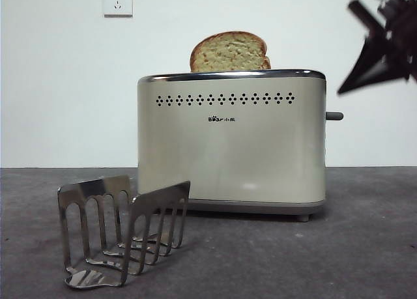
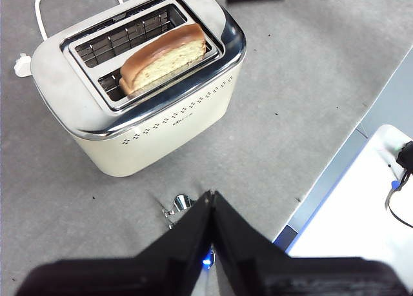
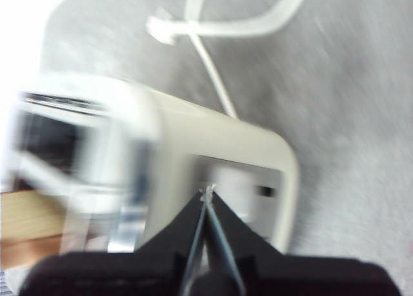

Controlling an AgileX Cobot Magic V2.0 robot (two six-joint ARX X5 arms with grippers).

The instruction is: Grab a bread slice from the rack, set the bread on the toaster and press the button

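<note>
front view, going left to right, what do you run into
rack → toaster with the slice of bread sticking out of its top → button on the toaster's end → right gripper, high at the edge, jaws shut.

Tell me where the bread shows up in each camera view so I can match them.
Front view: the bread sticks up from the toaster, top centre.
Left wrist view: the bread stands in one slot of the toaster, upper left.
Right wrist view: a blurred tan strip at the left edge, probably the bread.
Shared landmark: the toaster.
</note>
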